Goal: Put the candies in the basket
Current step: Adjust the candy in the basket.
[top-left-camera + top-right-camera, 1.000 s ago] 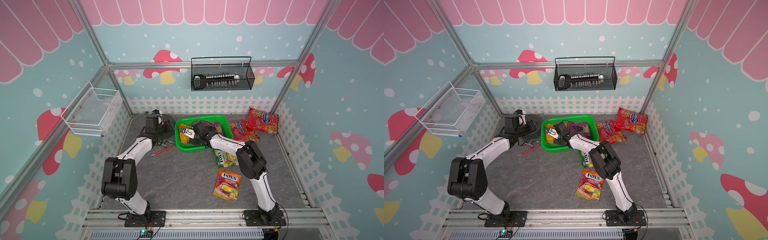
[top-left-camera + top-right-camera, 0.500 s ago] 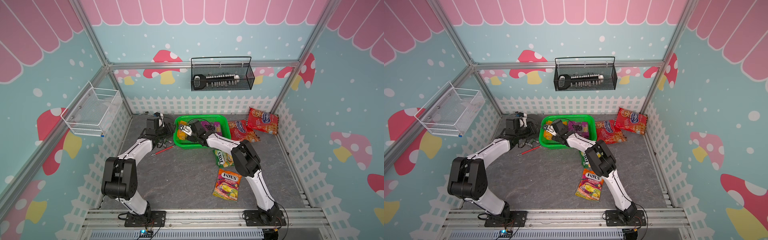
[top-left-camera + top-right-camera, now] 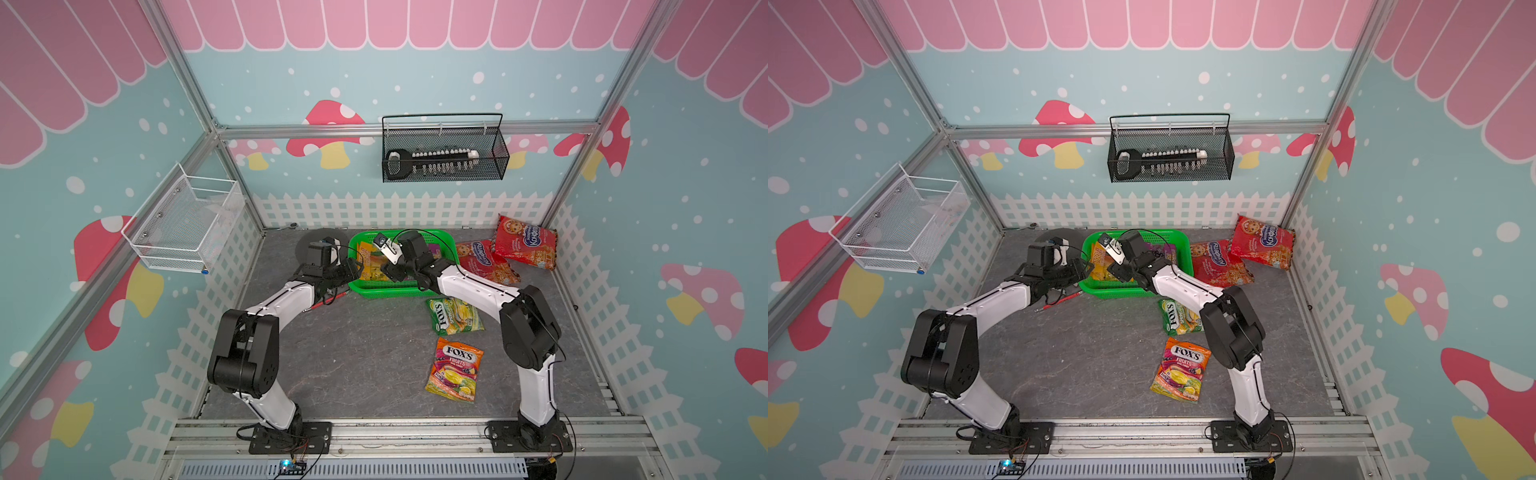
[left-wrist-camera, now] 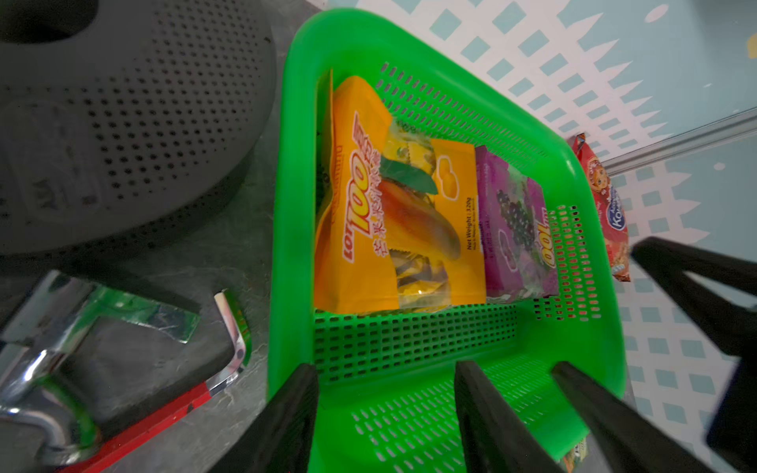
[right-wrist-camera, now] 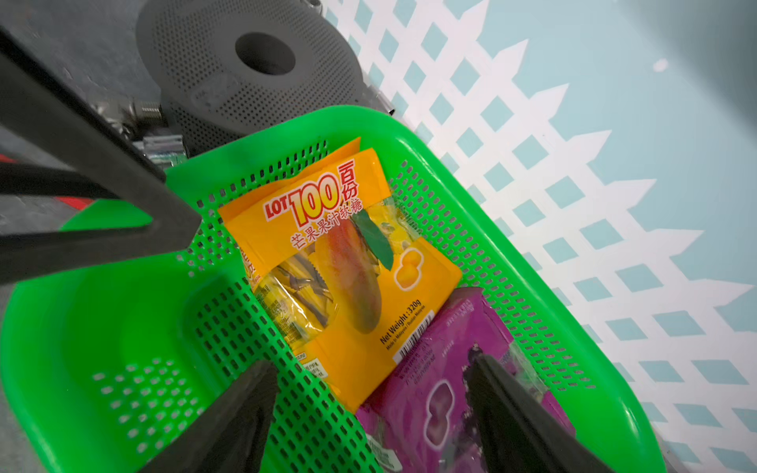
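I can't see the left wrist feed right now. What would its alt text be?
A bright green basket holds an orange LOT 100 candy bag and a purple bag side by side, seen from the open left pincer, whose black fingers stand apart over the basket's near end. Beside the basket lie a grey perforated dome and a red-handled metal tool.

Bright, even diffuse light; faint soft shadows. Wrist views: edges stretched, green basket [image 5: 49, 327] near rim blurred.

Black wire basket [image 3: 444, 176], white mesh basket [image 3: 174, 232], grey perforated dome [image 4: 123, 123].
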`<state>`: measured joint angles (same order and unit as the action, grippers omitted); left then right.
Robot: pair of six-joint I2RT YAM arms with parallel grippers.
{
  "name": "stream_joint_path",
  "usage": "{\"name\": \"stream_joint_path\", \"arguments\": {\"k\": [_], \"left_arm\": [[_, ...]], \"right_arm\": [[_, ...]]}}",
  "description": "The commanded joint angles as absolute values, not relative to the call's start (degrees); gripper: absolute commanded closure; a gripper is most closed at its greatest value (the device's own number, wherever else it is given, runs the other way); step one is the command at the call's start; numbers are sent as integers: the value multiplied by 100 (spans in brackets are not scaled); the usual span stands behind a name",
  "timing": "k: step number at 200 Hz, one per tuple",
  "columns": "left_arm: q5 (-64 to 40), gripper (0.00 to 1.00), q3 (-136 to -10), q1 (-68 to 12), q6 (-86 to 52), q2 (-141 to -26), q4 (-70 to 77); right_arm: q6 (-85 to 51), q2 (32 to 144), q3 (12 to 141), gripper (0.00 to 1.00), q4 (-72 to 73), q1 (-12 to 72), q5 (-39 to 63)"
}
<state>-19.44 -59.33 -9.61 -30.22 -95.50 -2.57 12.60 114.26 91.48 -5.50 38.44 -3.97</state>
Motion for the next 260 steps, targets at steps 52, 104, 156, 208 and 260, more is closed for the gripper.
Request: {"name": "stream_joint_path", "arguments": {"k": [52,104,156,208,260], "left_arm": [[-1425,43,-5693,-1037,-2894,-9422,-868],[-1270,43,-5596,-1041,-2849,-9268,-1058],[-1122,42,-5524,-1028,-3005,-9005,-1087],[-1230,42,-5709,-1054,-2997,-9489,-1037],[-1262,52,-5714,-1150,-2872,-9812,-949]], "right_arm": [[-916,12433,11029,54,-2922,3718,1343],[-2838,12884,11247,54,-2848,3771,1537],[-3394,13417,11661,67,-2874,3801,1470],[-3514,13969,12060,67,-2988,3819,1087],[-3471,14153,12407,67,-2865,3823,367]]}}
